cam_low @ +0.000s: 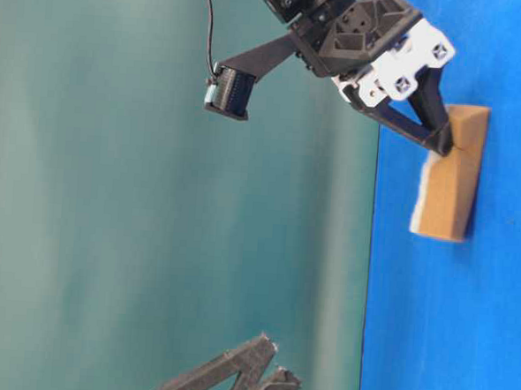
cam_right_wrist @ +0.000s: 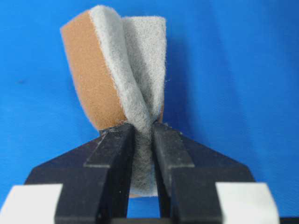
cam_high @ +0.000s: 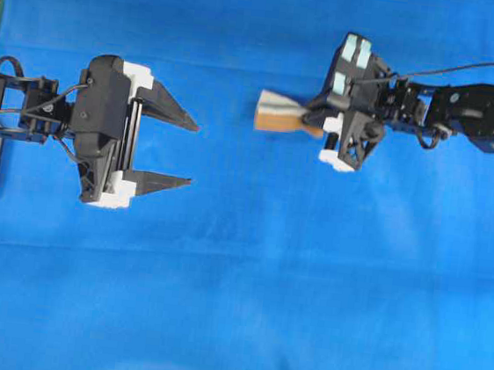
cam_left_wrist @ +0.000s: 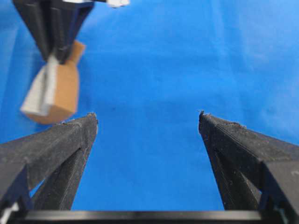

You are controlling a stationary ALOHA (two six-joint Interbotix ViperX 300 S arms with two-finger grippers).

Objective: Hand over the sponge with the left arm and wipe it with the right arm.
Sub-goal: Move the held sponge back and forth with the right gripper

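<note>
Our right gripper (cam_high: 311, 119), the one with pale teal patches, is pinching the sponge (cam_high: 279, 114) hard at one end, so the pad folds between its fingers (cam_right_wrist: 117, 154) and its grey face creases inward in the right wrist view. From that grip the sponge's long axis runs straight out past the fingertips toward the middle of the tabletop (cam_high: 247, 265), pointing at our left gripper (cam_high: 180, 153). In the table-level view the sponge (cam_low: 450, 176) looks close to the blue cloth, though we cannot tell whether it touches.

Our left gripper is spread wide and holds nothing; it sits well apart from the sponge, which lies ahead of it and off toward one fingertip (cam_left_wrist: 86, 123) in the left wrist view.

Since the right arm already holds the sponge (cam_right_wrist: 117, 74), we judge the handover still to come: the coming move turns on bringing the sponge's free end to our open left gripper. The blue surface is plain and slightly wrinkled, with room on every side.
</note>
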